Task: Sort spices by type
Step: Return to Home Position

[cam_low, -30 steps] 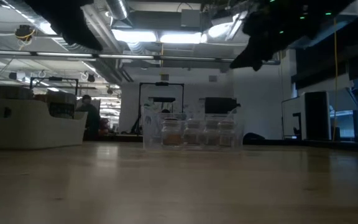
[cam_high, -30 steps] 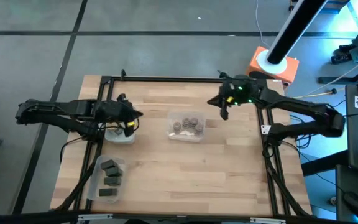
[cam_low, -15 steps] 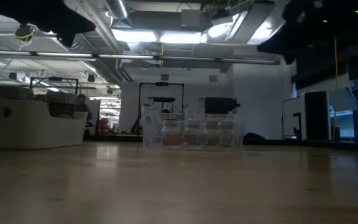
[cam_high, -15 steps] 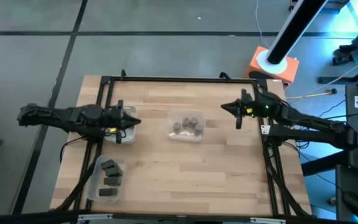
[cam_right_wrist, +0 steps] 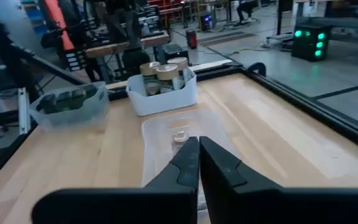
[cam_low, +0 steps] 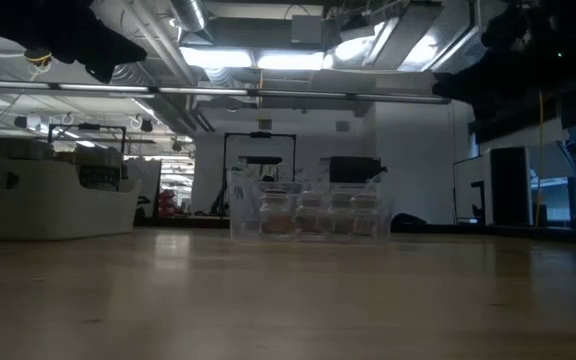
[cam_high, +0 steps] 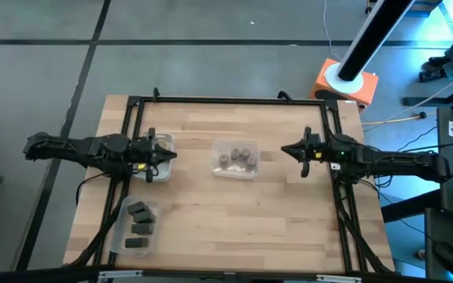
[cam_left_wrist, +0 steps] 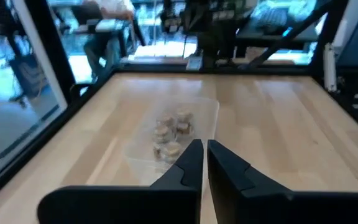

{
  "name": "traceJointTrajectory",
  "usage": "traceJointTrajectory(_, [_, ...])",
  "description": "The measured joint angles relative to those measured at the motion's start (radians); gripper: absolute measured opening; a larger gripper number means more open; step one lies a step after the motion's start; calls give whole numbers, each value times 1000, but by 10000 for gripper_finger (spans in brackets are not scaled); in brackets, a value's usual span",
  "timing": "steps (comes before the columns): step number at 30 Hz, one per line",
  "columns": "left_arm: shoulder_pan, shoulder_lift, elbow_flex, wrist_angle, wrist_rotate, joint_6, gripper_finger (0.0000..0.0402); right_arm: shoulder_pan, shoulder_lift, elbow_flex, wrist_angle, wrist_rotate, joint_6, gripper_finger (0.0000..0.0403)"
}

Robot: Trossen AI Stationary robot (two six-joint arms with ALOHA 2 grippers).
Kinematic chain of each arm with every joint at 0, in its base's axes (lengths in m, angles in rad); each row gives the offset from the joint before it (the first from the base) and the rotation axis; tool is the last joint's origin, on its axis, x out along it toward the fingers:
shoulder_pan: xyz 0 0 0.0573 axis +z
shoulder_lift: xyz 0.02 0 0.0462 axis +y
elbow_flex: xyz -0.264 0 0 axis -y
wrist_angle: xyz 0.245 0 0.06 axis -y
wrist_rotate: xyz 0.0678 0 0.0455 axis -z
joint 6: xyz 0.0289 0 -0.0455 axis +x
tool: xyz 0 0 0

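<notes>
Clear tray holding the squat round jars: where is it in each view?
High view: clear tray mid-table, between the two arms, squat round jars inside.
Low view: tray at centre, on the table's far part.
Left wrist view: tray at centre, just beyond the fingers.
Right wrist view: tray at centre, partly behind the fingers.
Landmark: white bin, beside the tray; not in the left wrist view.

You're in a robotics lab — exposed ceiling ducts [cam_low: 183, 20], strip lights [cam_low: 258, 58], a metal-framed rig [cam_low: 260, 140] beyond your wooden bench [cam_high: 234, 212].
</notes>
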Motion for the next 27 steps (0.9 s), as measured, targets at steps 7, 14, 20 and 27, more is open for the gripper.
traceJointTrajectory(7, [-23, -94, -105, 73, 23, 15, 10, 35, -24, -12, -71, -58, -4, 16])
traceJointTrajectory(14, [-26, -257, -181, 74, 23, 7, 10, 33, -90, -15, -116, -94, -6, 16])
traceJointTrajectory(20, [-26, -380, -190, -30, 23, -7, 10, 33, -173, -94, -91, -63, 23, 16])
traceJointTrajectory(27, [-26, -402, -190, -62, -6, -12, 11, 33, -275, -192, -46, -45, 90, 17])
